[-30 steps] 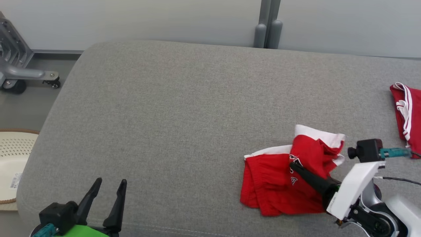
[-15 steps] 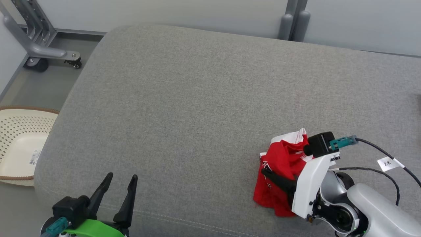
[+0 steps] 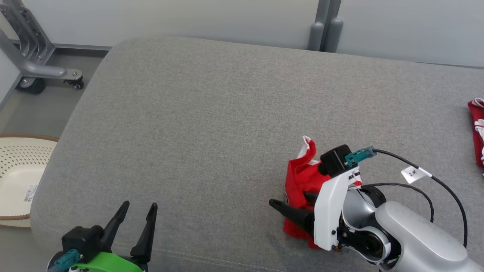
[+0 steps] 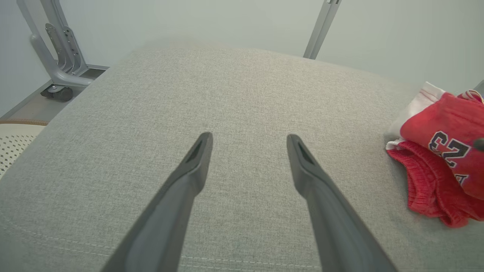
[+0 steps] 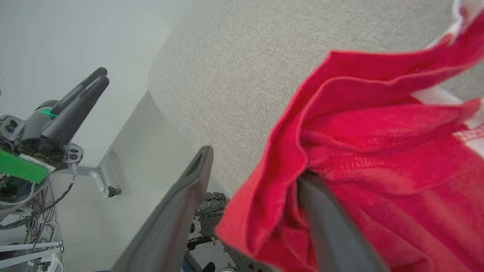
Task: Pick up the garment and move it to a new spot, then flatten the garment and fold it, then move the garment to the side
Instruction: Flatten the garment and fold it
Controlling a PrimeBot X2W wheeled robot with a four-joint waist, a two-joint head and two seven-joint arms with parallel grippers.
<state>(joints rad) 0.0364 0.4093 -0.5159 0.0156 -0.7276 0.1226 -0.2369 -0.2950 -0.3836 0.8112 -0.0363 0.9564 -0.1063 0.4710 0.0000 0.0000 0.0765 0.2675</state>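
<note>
Head view: a grey cushioned surface (image 3: pixel 211 124) meets a pale wall (image 3: pixel 189 19), with a wheeled metal frame (image 3: pixel 34 70) and a perforated basket (image 3: pixel 15 177) on the floor at left; the red garment (image 3: pixel 300 177) lies crumpled at near right. Left wrist view: the left gripper (image 4: pixel 249 138) hovers over bare fabric, fingers wide apart, empty. Right wrist view: the right gripper (image 5: pixel 254 162) stands spread, one finger buried in the garment's folds, nothing pinched.

The left gripper (image 3: pixel 138 206) points forward and the right gripper (image 3: pixel 289 199) leftward, both with fingers spread.
</note>
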